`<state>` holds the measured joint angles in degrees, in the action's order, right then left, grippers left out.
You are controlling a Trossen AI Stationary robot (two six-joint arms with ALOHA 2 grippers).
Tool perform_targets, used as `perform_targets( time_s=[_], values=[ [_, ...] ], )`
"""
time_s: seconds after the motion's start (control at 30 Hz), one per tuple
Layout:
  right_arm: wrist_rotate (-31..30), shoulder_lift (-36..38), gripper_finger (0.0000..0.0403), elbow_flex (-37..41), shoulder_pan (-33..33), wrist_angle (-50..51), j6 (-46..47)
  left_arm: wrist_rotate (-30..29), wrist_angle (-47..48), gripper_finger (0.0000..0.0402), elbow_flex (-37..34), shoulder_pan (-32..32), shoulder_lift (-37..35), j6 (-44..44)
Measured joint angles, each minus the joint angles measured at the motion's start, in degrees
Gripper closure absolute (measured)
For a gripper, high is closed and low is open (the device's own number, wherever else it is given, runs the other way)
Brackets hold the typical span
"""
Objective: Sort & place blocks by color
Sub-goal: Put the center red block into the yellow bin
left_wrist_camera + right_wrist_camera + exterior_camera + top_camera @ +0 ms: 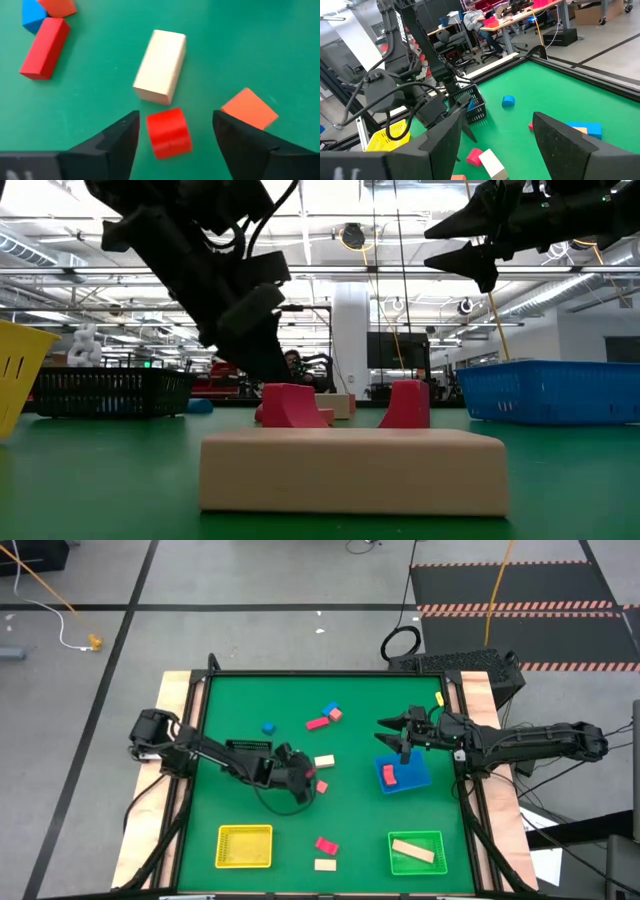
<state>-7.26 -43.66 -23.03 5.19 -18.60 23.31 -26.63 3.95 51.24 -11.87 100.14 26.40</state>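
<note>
My left gripper (310, 783) is low over the middle of the green table, open. Its fingers stand on either side of a small red block (169, 132) with a gap on each side. Just beyond lie a cream block (160, 66) and a salmon block (249, 107), both flat on the mat. My right gripper (385, 732) hangs open and empty above the blue tray (415, 780), which holds a red block (388, 775). More blocks lie farther off: a red bar (318, 723), a blue one (330, 710) and a small blue one (268, 728).
A yellow tray (245, 846) sits near the front left. A green tray (430, 840) at the front right holds a cream bar (413, 852). A black basket (472, 105) stands beside the left arm. A red block (326, 845) and a cream block (324, 864) lie between the front trays.
</note>
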Motion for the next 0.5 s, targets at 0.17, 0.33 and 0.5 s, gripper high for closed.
perform_targets(
  time_s=[0.17, 0.33, 0.5],
  values=[
    [0.02, 0.0, 0.0165, 0.0, 0.0, 0.01, 0.0, -0.04, 0.67, 0.0112, 0.0, 1.33, 0.0, 2.3],
    [0.01, -0.01, 0.0165, -0.01, 0.0, 0.01, 0.0, 0.05, 0.66, 0.0117, 0.0, 2.39, 0.96, 3.89],
    [0.01, -0.02, 0.0165, 0.0, 0.0, 0.01, 0.0, 1.02, -0.03, 0.0125, 0.01, 2.89, 4.0, 5.67]
  ],
)
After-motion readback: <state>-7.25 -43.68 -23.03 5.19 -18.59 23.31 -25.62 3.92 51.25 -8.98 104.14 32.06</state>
